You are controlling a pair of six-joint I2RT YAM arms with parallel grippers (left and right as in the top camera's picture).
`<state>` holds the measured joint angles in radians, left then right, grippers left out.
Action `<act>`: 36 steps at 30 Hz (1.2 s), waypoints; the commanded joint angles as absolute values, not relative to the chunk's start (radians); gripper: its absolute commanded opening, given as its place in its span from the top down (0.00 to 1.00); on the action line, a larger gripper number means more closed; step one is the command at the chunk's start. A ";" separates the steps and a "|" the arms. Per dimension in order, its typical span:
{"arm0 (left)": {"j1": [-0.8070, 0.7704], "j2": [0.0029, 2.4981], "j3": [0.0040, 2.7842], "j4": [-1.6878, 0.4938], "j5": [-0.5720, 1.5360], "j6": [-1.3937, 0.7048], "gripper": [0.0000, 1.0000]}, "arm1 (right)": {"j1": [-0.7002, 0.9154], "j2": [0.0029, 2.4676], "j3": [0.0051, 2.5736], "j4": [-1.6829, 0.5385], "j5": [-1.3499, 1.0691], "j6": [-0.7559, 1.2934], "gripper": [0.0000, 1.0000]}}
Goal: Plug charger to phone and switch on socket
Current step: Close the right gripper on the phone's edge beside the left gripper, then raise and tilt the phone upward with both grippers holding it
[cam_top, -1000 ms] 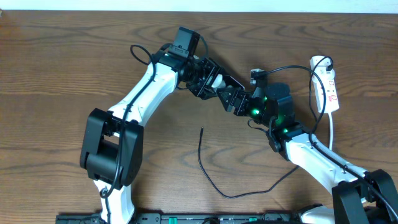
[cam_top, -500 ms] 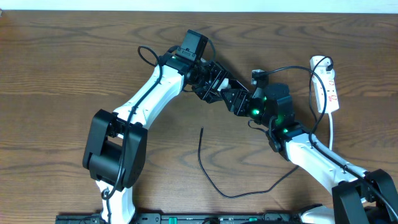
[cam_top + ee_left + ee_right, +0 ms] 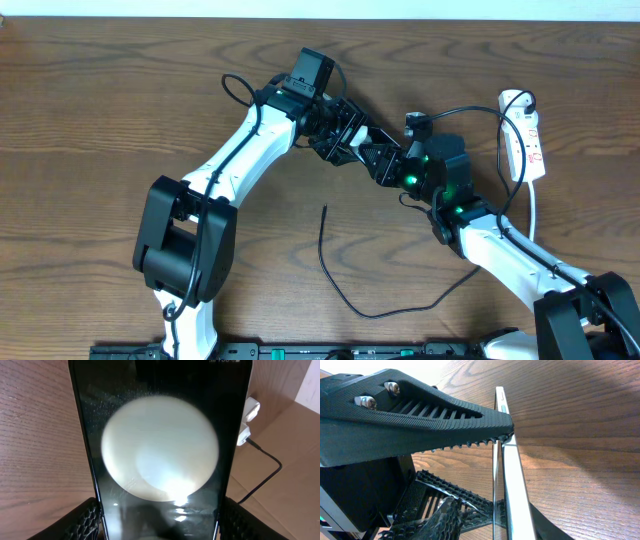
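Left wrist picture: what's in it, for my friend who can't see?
A black phone fills the view, its screen reflecting a big round light, held by the left gripper. A white socket peeks out on the right.

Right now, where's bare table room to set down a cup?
Bare wood left of the white left arm and along the far edge. Crowded: mid-table, where it meets the right arm at the black phone; thin black charger cable nearer; white power strip right.
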<state>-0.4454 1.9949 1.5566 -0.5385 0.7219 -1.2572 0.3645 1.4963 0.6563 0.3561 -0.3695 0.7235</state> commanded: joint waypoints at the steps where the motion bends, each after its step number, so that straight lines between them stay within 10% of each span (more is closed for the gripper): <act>1: -0.447 1.970 1.580 -0.533 0.725 -1.258 0.93 | 0.371 1.500 0.667 0.354 -0.364 0.717 0.70; 26: -0.447 1.970 1.580 -0.533 0.725 -1.258 0.91 | 0.371 1.500 0.667 0.324 -0.339 0.717 0.99; 30: -0.447 1.970 1.580 -0.533 0.725 -1.258 0.11 | 0.371 1.500 0.667 0.325 -0.339 0.717 0.99; 36: -0.443 1.970 1.580 -0.533 0.733 -1.251 0.09 | 0.345 1.500 0.667 0.326 -0.339 0.717 0.99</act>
